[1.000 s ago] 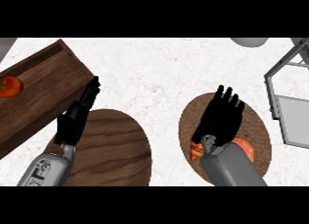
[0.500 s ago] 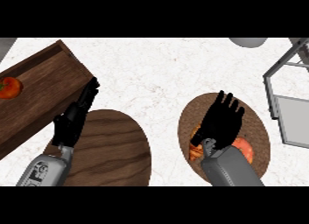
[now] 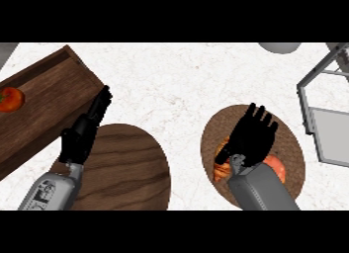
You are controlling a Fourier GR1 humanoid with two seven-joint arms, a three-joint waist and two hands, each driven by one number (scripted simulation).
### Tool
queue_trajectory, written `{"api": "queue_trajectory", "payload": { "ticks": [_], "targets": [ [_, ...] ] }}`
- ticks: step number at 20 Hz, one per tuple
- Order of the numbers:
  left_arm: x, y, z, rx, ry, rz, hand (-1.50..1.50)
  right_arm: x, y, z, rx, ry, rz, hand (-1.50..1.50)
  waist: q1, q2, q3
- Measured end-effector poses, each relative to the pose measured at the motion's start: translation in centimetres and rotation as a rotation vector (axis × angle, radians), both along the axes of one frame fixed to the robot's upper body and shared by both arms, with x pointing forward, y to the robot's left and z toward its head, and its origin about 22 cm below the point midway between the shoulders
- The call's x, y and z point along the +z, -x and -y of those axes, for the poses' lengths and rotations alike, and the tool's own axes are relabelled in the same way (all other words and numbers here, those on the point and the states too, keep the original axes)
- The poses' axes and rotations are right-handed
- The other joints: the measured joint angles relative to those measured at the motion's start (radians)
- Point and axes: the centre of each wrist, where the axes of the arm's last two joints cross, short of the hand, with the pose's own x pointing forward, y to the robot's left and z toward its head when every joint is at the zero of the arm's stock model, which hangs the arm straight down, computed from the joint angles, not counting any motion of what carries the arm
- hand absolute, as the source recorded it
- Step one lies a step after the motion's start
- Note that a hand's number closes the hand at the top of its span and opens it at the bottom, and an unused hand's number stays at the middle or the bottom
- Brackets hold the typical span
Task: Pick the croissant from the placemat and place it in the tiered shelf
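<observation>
Hovering my right hand (image 3: 251,138), fingers straight and spread, over the croissant (image 3: 222,165) on the placemat (image 3: 290,143); my left hand (image 3: 84,132) rests open, wooden tray alongside.

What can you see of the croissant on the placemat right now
Only parts of the croissant show: golden-orange, flaky-looking crust peeking out on the left side of the right hand and its forearm, which cover the rest. It lies on the brown oval placemat, left of the grey tiered shelf. The hand's fingers are straight above it, not curled round it; whether they touch it cannot be told.
</observation>
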Motion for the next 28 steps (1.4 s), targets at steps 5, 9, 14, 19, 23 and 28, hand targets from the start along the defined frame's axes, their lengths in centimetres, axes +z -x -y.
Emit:
{"api": "queue_trajectory", "payload": {
  "ticks": [5, 9, 14, 19, 23, 28],
  "targets": [
    [-0.1, 0.2, -0.3, -0.004, -0.007, 0.003, 0.00, -0.7, 0.1, -0.1, -0.006, -0.013, -0.011, -1.50, 0.004, -0.003, -0.001],
    [-0.2, 0.3, 0.0, -0.001, -0.001, 0.001, 0.00, -1.1, 0.4, 0.0, -0.010, -0.029, -0.014, -1.50, 0.001, -0.004, -0.002],
    [-0.3, 0.3, -0.2, 0.004, -0.002, 0.003, 0.00, -1.6, 1.0, 0.1, -0.017, -0.048, -0.027, 1.50, -0.001, -0.007, -0.002],
    [0.0, 0.1, 0.0, 0.003, -0.001, 0.003, 0.00, -2.2, 1.2, -0.4, 0.018, -0.045, -0.067, 1.50, 0.000, -0.007, -0.002],
    [-0.4, 0.2, -0.2, 0.006, -0.003, 0.002, 0.00, -2.7, 1.5, -0.8, 0.049, -0.001, -0.072, 1.50, -0.002, -0.006, -0.002],
    [0.1, 0.2, -0.3, 0.014, 0.000, -0.001, 0.00, -2.8, 4.3, -0.2, 0.174, -0.058, -0.057, 1.50, -0.013, -0.003, 0.000]
  ]
}}
